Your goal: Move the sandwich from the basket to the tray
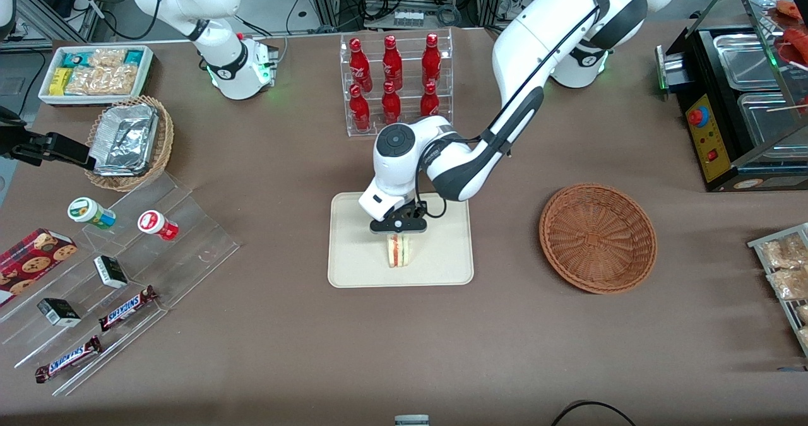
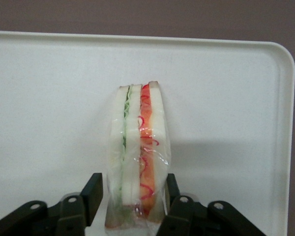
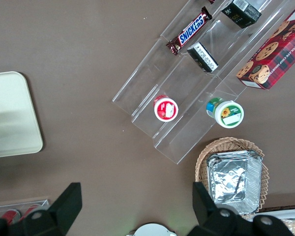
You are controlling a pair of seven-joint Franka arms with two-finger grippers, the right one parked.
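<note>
The sandwich [image 1: 398,251] [image 2: 137,147], a wedge in clear film with red, orange and green layers, stands on edge on the cream tray [image 1: 353,268] [image 2: 49,98] [image 3: 10,118]. My left gripper [image 1: 398,236] [image 2: 133,182] hangs just above it. The black fingers [image 2: 93,194] flank the wedge's end, and a thin strip of tray shows between one finger and the film, so the gripper is open. The reddish-brown basket [image 1: 598,238] lies empty on the table beside the tray, toward the working arm's end.
A clear rack of red bottles [image 1: 394,82] stands farther from the front camera than the tray. Toward the parked arm's end are a tan basket of foil trays [image 1: 126,142], a white snack bin [image 1: 95,72] and a stepped acrylic shelf [image 1: 126,268]. A black appliance [image 1: 745,110] sits toward the working arm's end.
</note>
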